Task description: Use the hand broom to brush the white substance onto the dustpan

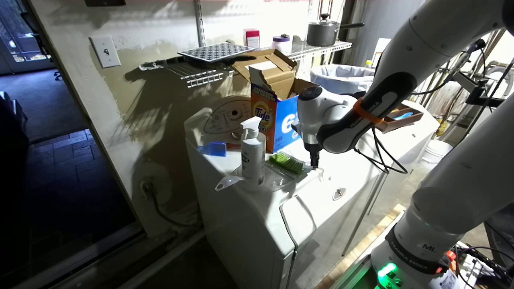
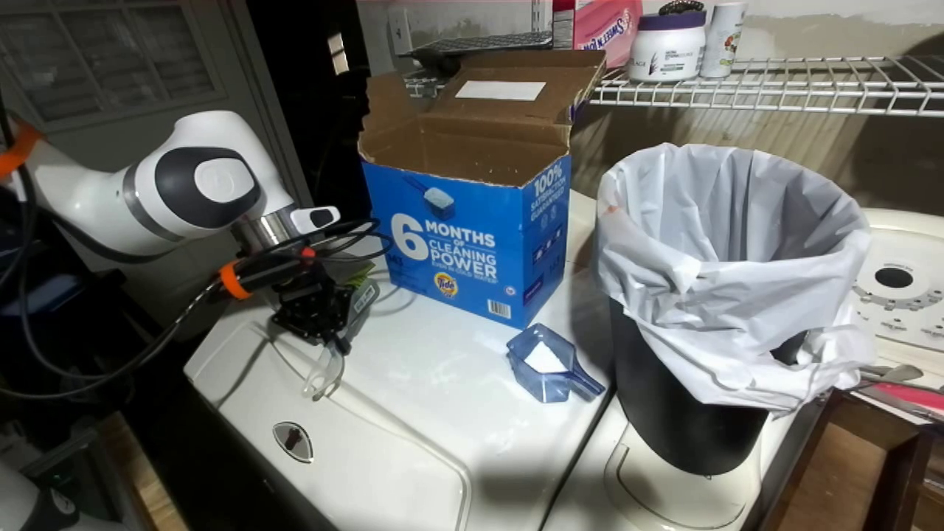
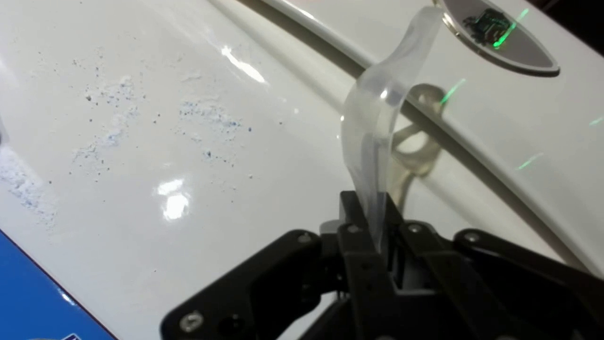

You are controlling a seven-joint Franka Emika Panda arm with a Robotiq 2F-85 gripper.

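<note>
The gripper, low in the wrist view, was clamped around the clear handle of the hand broom; in an exterior view its green bristles showed mid-frame, the clear dustpan lower in that frame; the white substance lay scattered over the table, upper left of the wrist view, the blue box lower left

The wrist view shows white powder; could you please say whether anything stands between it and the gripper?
Nothing visible does: only the white top lies between gripper and powder; the blue box stands off to the side.
</note>
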